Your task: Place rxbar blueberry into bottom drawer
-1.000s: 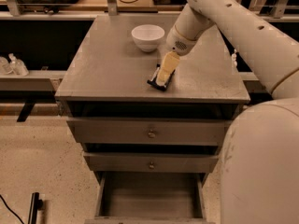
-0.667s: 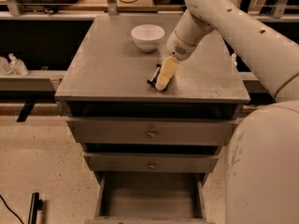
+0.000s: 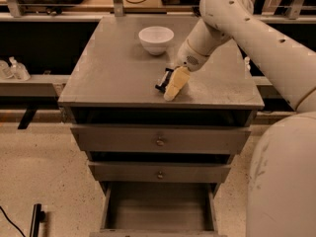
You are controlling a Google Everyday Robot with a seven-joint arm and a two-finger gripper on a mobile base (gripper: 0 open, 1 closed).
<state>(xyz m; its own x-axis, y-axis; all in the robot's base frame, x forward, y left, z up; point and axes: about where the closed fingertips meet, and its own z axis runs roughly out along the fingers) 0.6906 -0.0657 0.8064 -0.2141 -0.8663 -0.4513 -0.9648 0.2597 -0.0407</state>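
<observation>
The rxbar blueberry (image 3: 162, 81) is a small dark bar lying on the grey cabinet top (image 3: 113, 68), near the front edge and a little right of the middle. Only its left end shows. My gripper (image 3: 174, 84) reaches down from the white arm at the upper right and sits right over the bar, covering most of it. The bottom drawer (image 3: 158, 205) is pulled out at the bottom of the view, with a bare grey floor.
A white bowl (image 3: 156, 38) stands at the back of the cabinet top. Two knobbed drawers (image 3: 159, 141) above the bottom one are shut. My white base (image 3: 284, 181) fills the lower right. A shelf with bottles (image 3: 15, 70) is at the left.
My gripper has sunk a little lower and nearer the front edge, onto the bar. The bar has stayed in place on the cabinet top.
</observation>
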